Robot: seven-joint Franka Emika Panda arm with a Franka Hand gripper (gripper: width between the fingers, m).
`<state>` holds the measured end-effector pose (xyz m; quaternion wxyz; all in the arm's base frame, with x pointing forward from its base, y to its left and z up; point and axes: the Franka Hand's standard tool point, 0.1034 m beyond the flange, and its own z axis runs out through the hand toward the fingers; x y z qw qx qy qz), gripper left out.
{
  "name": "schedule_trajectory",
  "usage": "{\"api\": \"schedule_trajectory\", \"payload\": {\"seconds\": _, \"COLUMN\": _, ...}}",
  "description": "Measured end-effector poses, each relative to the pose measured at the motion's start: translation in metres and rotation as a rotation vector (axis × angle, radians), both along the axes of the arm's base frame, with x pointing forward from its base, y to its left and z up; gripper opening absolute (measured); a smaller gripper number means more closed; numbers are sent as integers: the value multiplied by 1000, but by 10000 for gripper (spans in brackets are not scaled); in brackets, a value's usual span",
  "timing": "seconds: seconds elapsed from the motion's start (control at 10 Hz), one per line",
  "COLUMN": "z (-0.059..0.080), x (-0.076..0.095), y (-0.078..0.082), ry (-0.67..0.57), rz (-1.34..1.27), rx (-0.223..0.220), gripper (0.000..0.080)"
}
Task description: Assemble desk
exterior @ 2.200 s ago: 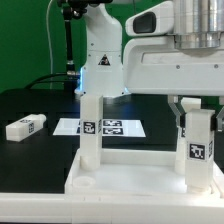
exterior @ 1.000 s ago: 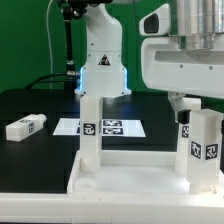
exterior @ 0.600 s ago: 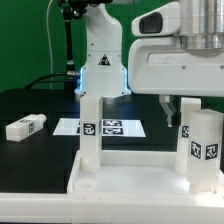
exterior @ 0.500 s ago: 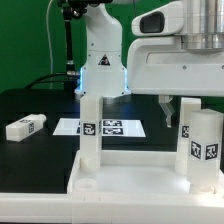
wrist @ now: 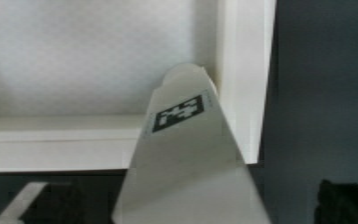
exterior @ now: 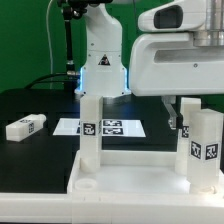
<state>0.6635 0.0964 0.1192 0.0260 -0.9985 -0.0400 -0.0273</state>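
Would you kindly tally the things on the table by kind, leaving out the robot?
Legs: 4
Tabletop: 1
Marker board: 1
Total: 6

The light is bright and even, with weak shadows. The wrist view is soft; the leg [wrist: 190, 160] looks blurred.

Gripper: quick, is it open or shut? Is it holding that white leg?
Gripper: open, holding nothing; there are clear gaps on both sides of the upright leg.
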Motion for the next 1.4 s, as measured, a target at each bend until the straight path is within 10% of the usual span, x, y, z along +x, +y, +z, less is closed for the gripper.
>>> {"api": "schedule_trajectory", "payload": {"seconds": 0.4, "z": 0, "x": 0, "y": -3, "ry": -9, "rz": 168, "rx": -12, "gripper": 649}}
{"api": "schedule_trajectory", "payload": {"seconds": 0.8, "z": 0, "x": 0, "y": -4, "ry": -8, "rz": 148, "rx": -10, "gripper": 288}}
{"api": "schedule_trajectory", "payload": {"seconds": 1.4, "z": -2, "x": 1, "y": -5, "ry": 17, "rz": -252, "rx": 32, "gripper": 288}}
